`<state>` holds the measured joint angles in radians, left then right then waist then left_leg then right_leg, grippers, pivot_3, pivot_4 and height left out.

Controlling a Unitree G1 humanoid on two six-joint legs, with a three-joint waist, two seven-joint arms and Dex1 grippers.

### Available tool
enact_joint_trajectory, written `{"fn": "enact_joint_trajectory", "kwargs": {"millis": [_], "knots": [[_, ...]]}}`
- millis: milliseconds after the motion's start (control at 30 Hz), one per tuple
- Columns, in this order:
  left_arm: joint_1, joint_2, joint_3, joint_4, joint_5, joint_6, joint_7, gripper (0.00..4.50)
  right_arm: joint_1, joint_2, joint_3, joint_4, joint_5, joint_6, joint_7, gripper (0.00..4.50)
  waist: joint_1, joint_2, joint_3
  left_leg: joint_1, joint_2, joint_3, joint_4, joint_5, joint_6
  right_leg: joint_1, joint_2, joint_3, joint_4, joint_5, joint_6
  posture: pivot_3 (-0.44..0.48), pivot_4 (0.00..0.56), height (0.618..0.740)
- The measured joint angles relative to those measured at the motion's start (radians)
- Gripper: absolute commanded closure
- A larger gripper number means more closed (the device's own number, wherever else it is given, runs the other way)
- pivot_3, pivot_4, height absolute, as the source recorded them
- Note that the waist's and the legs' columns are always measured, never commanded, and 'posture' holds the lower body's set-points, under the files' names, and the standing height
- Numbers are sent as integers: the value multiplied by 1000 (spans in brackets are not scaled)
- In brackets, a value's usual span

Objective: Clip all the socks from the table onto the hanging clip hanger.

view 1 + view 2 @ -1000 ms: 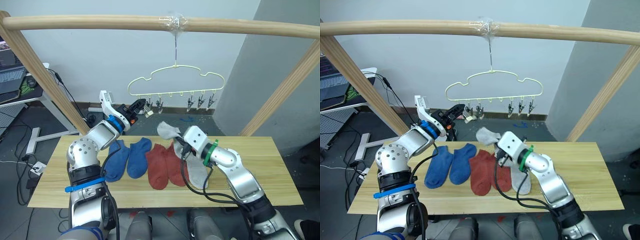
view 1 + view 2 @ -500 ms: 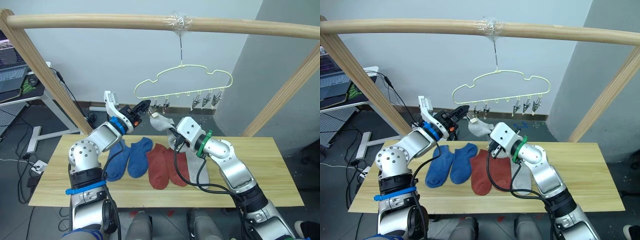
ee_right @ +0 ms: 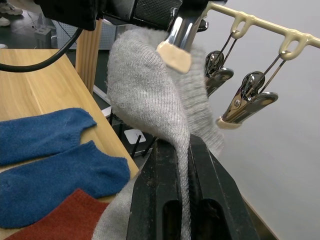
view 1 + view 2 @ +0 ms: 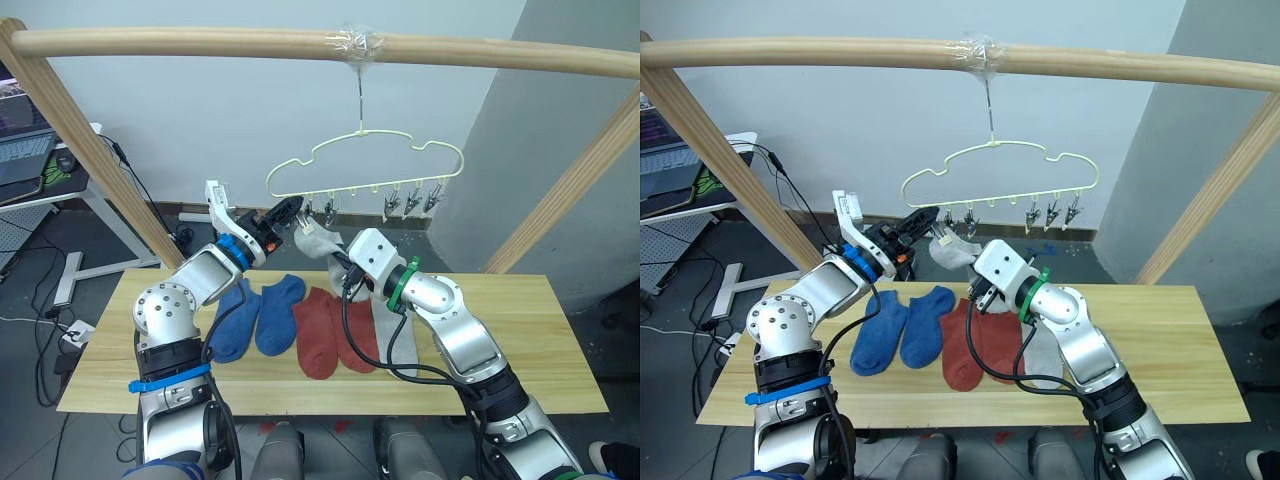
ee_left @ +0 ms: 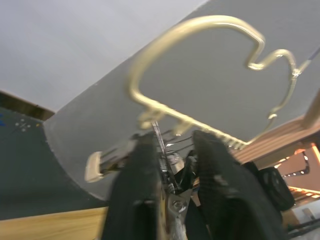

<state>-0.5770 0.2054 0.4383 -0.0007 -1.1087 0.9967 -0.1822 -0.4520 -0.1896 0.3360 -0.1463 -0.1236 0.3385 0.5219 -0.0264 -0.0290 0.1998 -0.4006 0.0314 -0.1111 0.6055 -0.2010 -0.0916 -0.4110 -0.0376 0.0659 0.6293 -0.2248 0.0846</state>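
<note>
The left gripper's fingers (image 5: 145, 200) cover most of the clip (image 5: 172, 200) between them, but a beige-tipped jaw sticks out past them. The grey sock (image 3: 150, 95) shows behind that jaw in the right wrist view, and its lower end is cut off by the picture's edge. The hanger (image 5: 200, 30) looks blurred up close.

Grey sock (image 3: 150, 100) – soft ribbed knit, clips (image 3: 250, 97) – shiny metal

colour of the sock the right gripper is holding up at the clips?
Light grey sock, pinched in the right gripper; clearest in the right wrist view.
</note>
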Motion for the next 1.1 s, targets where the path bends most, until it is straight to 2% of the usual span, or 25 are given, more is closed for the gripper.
{"fn": "enact_joint_trajectory", "kwargs": {"millis": [233, 367, 600, 700, 800, 1033, 1100], "knots": [[41, 13, 0, -33, -33, 8, 8, 78, 0, 13, 0, 30, 17, 1, 0, 4500, 0, 0, 1, 0, 0, 0, 0, 0, 0, 0, 0, 0, 0, 0, 0, 90, 192, 740], [101, 44, 7, -68, -70, 29, 34, 32, -1, 22, 0, 48, 30, 5, 1, 4500, 0, 0, 2, 0, 0, 0, -1, 0, 0, -1, 0, 0, 0, 0, 0, 94, 193, 740], [234, 147, 46, -139, -138, 56, 62, 32, -21, 127, -48, 123, 149, 122, 11, 4500, 0, -2, 5, 0, 1, -1, -2, 0, 0, -2, 0, 0, 1, -1, -1, 130, 188, 740], [237, 196, 56, -179, -166, 56, 62, 0, -47, 178, -94, 163, 227, 197, 22, 3755, 8, -1, 5, 0, 1, -1, -2, 0, 0, -1, 0, -1, 0, -1, -2, 151, 188, 740], [235, 201, 54, -185, -172, 44, 63, 0, -51, 228, -133, 181, 299, 270, 20, 2719, 23, -1, 5, 0, 1, -1, -2, 0, 0, -2, 0, -1, 0, -1, -2, 158, 185, 740], [291, 277, -22, -277, -131, 37, 12, 0, -53, 180, -145, 190, 324, 313, 19, 166, 31, -1, 6, -1, 1, 0, -5, 0, 0, -4, 0, -1, 0, -2, -3, 168, 173, 740], [326, 339, -117, -340, -22, 0, -46, 0, -32, 129, -138, 172, 311, 302, 21, 73, 34, -1, 5, -1, 1, 1, -7, 0, 0, -4, 0, -1, 0, -2, -4, 167, 170, 740]]}}
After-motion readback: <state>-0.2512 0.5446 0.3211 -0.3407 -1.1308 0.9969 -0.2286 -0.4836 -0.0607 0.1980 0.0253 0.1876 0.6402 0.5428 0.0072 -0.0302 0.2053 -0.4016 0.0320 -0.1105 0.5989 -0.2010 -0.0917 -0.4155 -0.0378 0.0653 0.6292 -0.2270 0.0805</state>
